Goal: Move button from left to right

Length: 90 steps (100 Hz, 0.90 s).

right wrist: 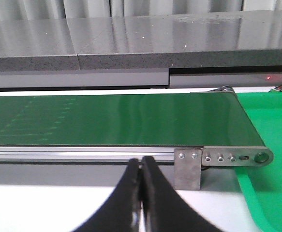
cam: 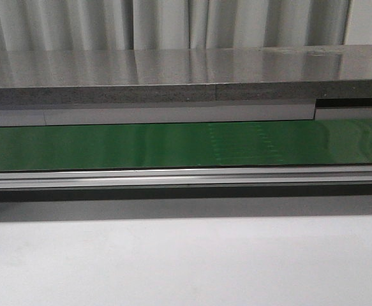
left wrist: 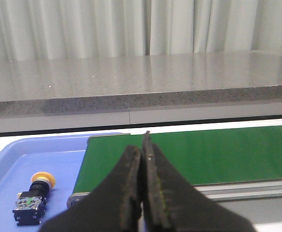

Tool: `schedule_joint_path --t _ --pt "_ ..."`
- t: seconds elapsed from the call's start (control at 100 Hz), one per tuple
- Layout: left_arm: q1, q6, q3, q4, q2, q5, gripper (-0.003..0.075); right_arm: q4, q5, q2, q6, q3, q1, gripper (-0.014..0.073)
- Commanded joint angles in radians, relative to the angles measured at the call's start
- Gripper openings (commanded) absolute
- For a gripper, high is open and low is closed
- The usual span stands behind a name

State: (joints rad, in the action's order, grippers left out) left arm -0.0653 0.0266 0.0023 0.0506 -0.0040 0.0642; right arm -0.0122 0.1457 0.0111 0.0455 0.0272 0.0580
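white table [cam: 186, 268] | carries: green belt conveyor [cam: 141, 145], blue tray [left wrist: 15, 154], green tray [right wrist: 276, 145]

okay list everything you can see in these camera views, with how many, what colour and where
button: one, yellow-orange cap on a black body, lying in the blue tray.
blue tray: one, blue, beside the belt's left end.
belt: one, green, running across the front view between the counter and the table, nothing on it.
green tray: one, green, at the belt's right end.
counter: one, grey speckled, behind the belt.
curtain: one, pale grey, behind the counter.
table: one, white, in front of the belt.
left gripper: one, black, shut, empty.
right gripper: one, black, shut, empty.
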Motion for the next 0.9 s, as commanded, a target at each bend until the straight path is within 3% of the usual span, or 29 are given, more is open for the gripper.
schedule_joint_path --t 0.0,0.3,0.53,0.73,0.89 --pt "-0.009 0.003 0.033 -0.001 -0.031 -0.077 -0.0020 0.005 -0.080 0.020 -0.004 -0.015 -0.006 -0.0067" --pt "-0.009 0.003 0.033 -0.001 -0.031 -0.077 -0.0020 0.005 -0.080 0.020 -0.004 -0.015 -0.006 -0.0067" --pt "-0.009 0.003 0.014 -0.001 -0.031 -0.149 -0.0020 0.005 -0.080 0.020 -0.004 -0.015 -0.006 -0.0067" --pt "-0.009 0.003 -0.115 -0.058 0.011 -0.064 -0.0020 0.005 -0.080 0.020 -0.004 -0.015 -0.006 -0.0067" --pt "-0.009 0.003 -0.283 -0.152 0.155 0.021 -0.0020 0.005 -0.080 0.020 -0.004 -0.015 -0.006 -0.0067"
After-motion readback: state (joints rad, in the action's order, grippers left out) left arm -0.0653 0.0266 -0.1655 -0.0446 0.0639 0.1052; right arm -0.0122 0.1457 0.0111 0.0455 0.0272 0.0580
